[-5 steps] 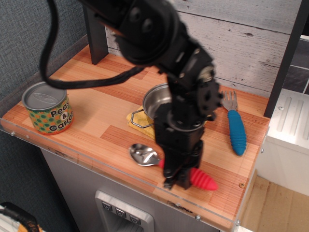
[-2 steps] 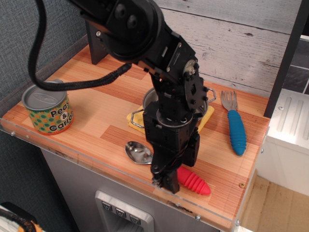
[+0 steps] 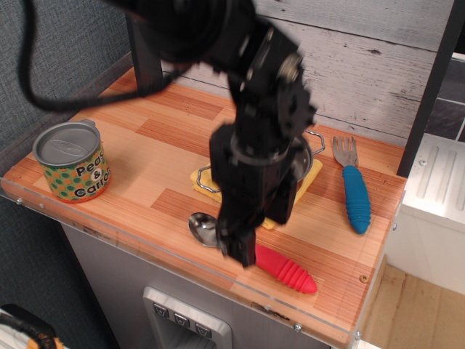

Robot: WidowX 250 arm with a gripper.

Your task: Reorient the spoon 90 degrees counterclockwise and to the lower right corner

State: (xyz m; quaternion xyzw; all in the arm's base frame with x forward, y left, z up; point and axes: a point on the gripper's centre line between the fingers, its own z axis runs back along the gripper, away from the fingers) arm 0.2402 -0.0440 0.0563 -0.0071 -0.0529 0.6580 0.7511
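Note:
The spoon lies flat near the counter's front edge. Its silver bowl (image 3: 201,227) points left and its red ribbed handle (image 3: 288,270) points right and slightly toward the front. My gripper (image 3: 240,249) hangs just above the spoon's neck and hides it. The fingers are blurred and dark, so I cannot tell whether they are open or shut, or whether they touch the spoon. The lower right corner (image 3: 341,316) of the striped wooden counter, with its clear rim and small screw, lies to the right of the handle's tip.
A steel pot (image 3: 309,161) stands on a yellow cloth (image 3: 202,180) behind my gripper. A fork with a blue handle (image 3: 356,198) lies at the right. A dotted can (image 3: 71,162) stands at the front left. A black post (image 3: 145,62) stands at the back.
The spoon slid a little left a second ago and has since stayed put. My gripper has risen and shifted up-left from the front edge.

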